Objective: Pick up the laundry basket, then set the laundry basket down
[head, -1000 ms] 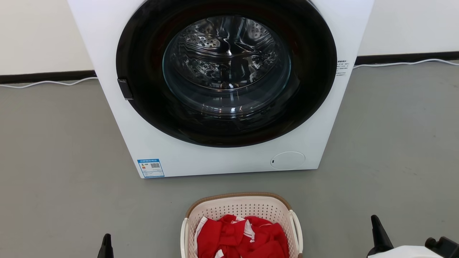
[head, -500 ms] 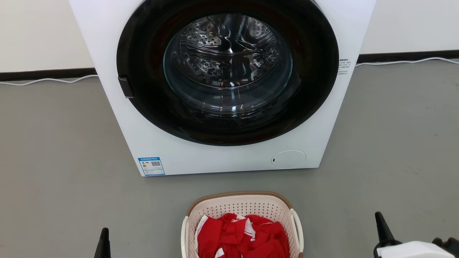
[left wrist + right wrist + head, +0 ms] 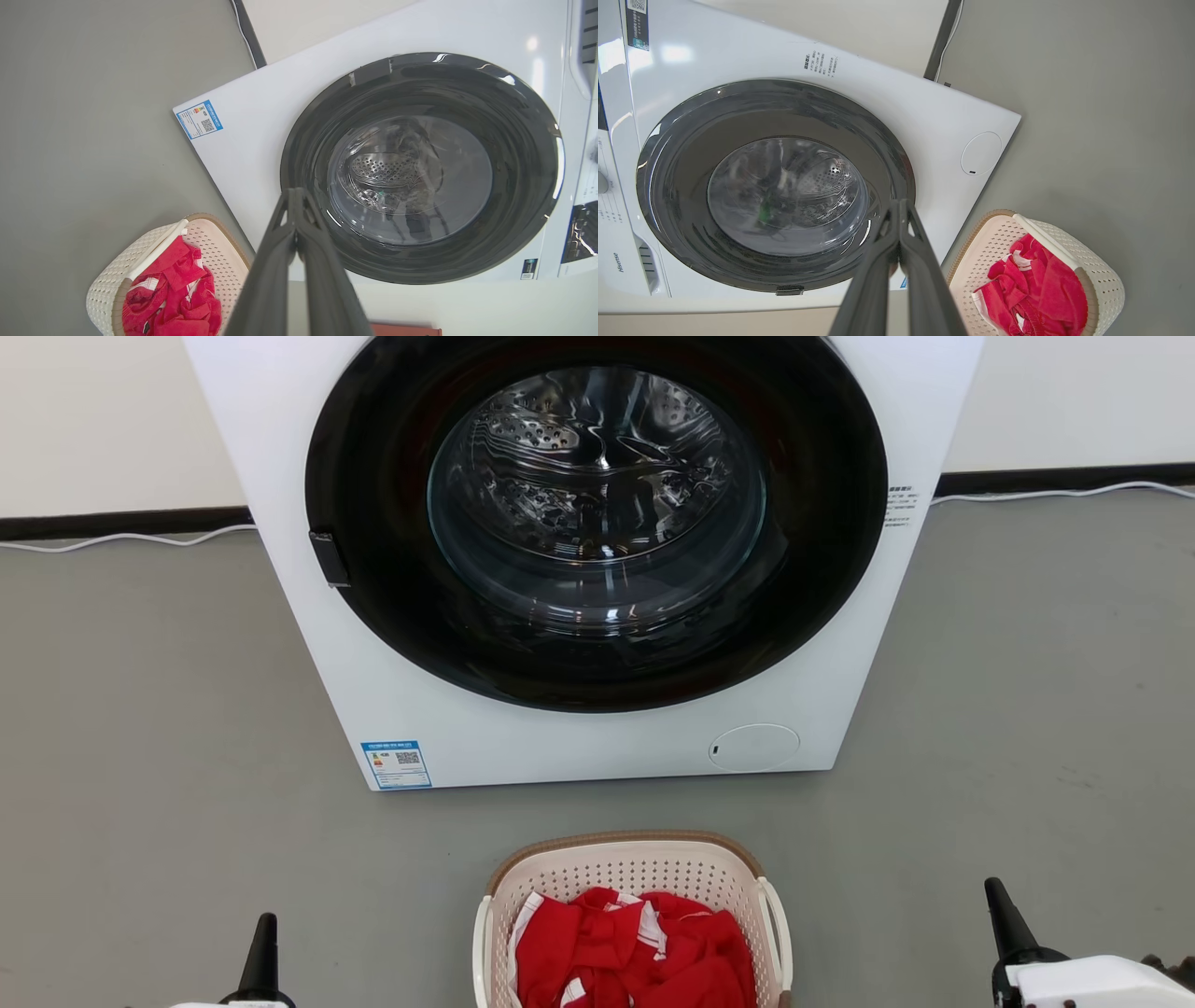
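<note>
- L gripper (image 3: 294, 196): my fingers pressed together, nothing held.
- R gripper (image 3: 901, 207): same, empty.
- Laundry basket (image 3: 635, 875): on floor (image 3: 140, 709) betw. my grippers, in front of washer (image 3: 560, 747); red clothes (image 3: 644, 957) inside.
- Washer: "Hisense" logo (image 3: 619, 262); blue QR label (image 3: 396, 764); side sticker (image 3: 900, 509) txt unreadable.

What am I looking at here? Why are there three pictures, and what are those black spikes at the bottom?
The spikes are a two-armed robot's pincers: its left gripper and right gripper, both shut and holding nothing. The upright picture comes from a camera on its head. The two tilted ones come from cameras on its wrists, looking along those spikes. On the grey floor stands a white washing machine, door closed. In front of it sits the cream laundry basket with red clothes inside. Nothing touches the basket.
</note>
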Robot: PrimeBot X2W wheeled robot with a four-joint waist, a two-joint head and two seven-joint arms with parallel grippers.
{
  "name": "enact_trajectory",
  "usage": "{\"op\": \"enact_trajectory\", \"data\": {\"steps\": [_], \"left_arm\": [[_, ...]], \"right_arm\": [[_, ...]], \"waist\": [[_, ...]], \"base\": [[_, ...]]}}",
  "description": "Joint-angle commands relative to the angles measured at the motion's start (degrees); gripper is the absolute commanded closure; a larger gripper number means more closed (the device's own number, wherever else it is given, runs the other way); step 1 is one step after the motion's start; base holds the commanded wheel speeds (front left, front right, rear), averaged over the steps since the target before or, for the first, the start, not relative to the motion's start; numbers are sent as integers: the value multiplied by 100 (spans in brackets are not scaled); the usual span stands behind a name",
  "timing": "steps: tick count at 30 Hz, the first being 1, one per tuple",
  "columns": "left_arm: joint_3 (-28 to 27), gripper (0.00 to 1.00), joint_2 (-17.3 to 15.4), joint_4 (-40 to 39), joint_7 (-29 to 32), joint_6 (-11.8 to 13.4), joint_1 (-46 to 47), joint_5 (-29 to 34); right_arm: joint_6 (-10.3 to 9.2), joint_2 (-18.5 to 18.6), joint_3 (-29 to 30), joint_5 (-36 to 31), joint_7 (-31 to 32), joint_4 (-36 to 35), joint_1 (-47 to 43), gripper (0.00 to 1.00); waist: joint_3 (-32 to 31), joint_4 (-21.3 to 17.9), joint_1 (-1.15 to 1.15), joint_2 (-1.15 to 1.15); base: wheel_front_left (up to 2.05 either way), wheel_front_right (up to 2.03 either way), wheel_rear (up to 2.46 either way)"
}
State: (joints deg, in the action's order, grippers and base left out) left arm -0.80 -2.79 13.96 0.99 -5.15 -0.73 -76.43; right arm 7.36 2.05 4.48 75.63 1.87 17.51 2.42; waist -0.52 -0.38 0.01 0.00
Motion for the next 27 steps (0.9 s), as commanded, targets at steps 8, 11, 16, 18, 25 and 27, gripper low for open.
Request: {"op": "enact_trajectory", "data": {"steps": [8, 11, 16, 18, 25, 27], "left_arm": [[-255, 100, -92, -78, 152, -133, 426, -571], [-289, 100, -93, -64, 204, -150, 470, -759], [-347, 100, -93, -40, 290, -179, 543, -1072], [-370, 100, -93, -30, 325, -191, 572, -1197], [-450, 100, -94, 3, 446, -231, 674, -1633], [-459, 100, -92, 6, 458, -234, 683, -1668]], "right_arm": [[14, 82, 13, 575, 169, -238, 307, 100], [14, 83, 46, 759, 219, -257, 318, 100], [14, 85, 100, 1067, 301, -289, 338, 100], [14, 86, 121, 1190, 335, -301, 346, 100], [13, 88, 196, 1619, 450, -345, 374, 100], [13, 88, 203, 1655, 460, -349, 376, 100]], "waist": [[21, 12, 0, 0], [29, 16, 0, 0], [43, 24, 0, 0], [49, 27, 0, 0], [68, 37, 0, 0], [70, 38, 0, 0]], "base": [[0, 0, 0], [0, 0, 0], [0, 0, 0], [0, 0, 0], [0, 0, 0], [0, 0, 0]]}}
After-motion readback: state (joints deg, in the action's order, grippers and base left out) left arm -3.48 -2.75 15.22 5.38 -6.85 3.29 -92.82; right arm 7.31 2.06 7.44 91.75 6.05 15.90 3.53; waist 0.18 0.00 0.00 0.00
